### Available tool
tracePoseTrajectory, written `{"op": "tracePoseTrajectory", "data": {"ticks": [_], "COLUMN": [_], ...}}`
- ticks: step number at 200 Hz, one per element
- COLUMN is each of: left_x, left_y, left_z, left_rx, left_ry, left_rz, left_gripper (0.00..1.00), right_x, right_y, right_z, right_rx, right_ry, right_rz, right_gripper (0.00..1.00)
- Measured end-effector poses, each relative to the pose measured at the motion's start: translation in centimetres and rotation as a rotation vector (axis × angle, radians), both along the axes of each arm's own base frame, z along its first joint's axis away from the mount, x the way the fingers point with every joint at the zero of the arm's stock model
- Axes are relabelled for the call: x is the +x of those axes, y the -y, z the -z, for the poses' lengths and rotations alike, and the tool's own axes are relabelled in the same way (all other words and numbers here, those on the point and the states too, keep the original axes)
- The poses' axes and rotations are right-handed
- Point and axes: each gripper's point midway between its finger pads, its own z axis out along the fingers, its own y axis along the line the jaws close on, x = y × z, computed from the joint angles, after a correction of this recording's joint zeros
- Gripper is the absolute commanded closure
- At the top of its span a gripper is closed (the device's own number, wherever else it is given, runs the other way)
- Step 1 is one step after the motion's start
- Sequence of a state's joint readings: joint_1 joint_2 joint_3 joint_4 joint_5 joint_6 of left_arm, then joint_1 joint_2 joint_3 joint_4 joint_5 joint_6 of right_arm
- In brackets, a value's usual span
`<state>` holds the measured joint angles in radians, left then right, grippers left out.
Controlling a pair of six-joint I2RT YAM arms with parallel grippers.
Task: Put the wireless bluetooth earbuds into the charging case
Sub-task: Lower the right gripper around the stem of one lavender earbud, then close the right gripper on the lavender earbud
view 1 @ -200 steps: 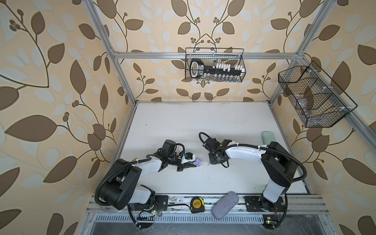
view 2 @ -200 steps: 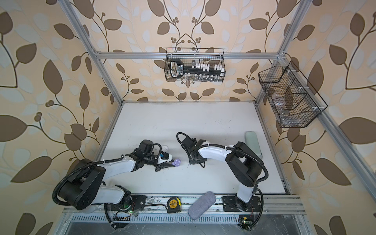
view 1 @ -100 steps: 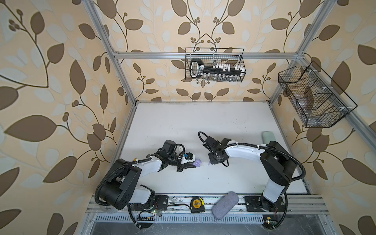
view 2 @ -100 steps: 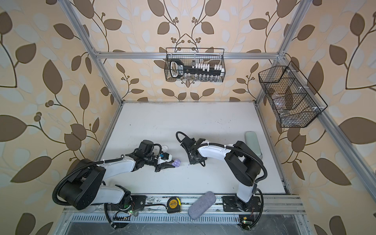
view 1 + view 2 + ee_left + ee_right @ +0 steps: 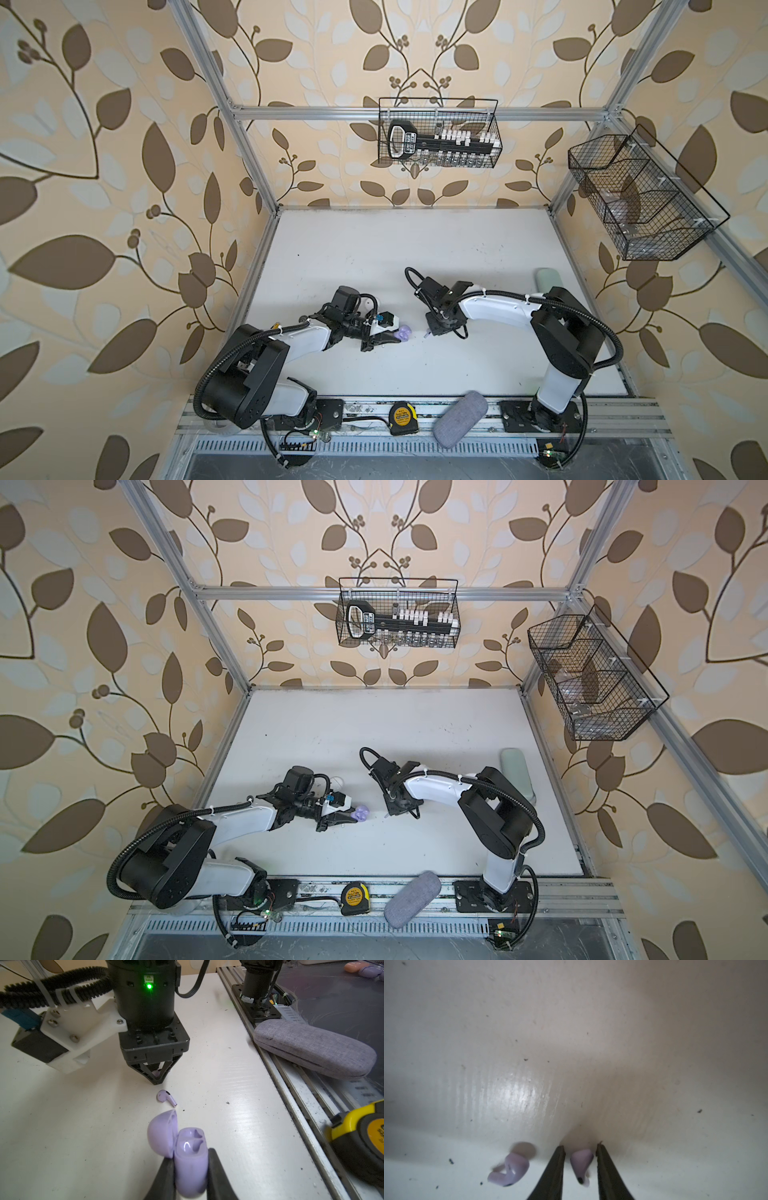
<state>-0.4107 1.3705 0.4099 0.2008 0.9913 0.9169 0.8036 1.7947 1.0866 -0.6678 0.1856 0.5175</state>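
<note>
Holding the lilac charging case (image 5: 191, 1169), lid flipped open
Left gripper (image 5: 190, 1156) clamps it; right gripper (image 5: 580, 1147) straddles one stemmed lavender earbud (image 5: 581, 1160), grip unclear; twin (image 5: 513, 1169) just outside its fingers (image 5: 552, 1174).

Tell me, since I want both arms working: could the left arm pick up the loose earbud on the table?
Probably not now: the left gripper is shut on the open lavender case, so its jaws are occupied. The earbud lies close ahead on the table with nothing between.

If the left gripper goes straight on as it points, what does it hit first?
Probably the loose lavender earbud just past the open case it holds, then the right gripper. Height unclear.
</note>
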Motion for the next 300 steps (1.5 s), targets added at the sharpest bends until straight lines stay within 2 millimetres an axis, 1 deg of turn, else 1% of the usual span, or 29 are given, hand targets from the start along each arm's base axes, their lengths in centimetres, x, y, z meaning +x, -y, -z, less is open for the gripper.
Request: {"op": "tracePoseTrajectory", "data": {"ticks": [46, 143, 178, 231, 300], "left_x": [-0.13, -0.21, -0.21, -0.19, -0.19], "left_y": [-0.06, -0.09, -0.09, -0.08, -0.09], "left_z": [0.12, 0.37, 0.37, 0.34, 0.43], "left_rx": [0.004, 0.01, 0.01, 0.009, 0.011], "left_ry": [-0.01, -0.022, -0.022, -0.022, -0.025], "left_rz": [0.0, 0.0, 0.0, 0.0, 0.0], "left_gripper": [1.0, 1.0, 1.0, 1.0, 1.0], "right_x": [0.06, 0.09, 0.12, 0.01, -0.08], "right_y": [0.13, 0.06, 0.17, 0.51, 0.63], "right_z": [0.02, 0.03, 0.04, 0.03, -0.01], "right_rx": [-0.001, 0.005, 0.005, 0.004, 0.01], "right_ry": [-0.004, -0.01, -0.013, -0.016, -0.015], "right_rz": [-0.003, -0.02, -0.027, -0.032, -0.036], "right_gripper": [0.72, 0.76, 0.79, 0.8, 0.85]}}
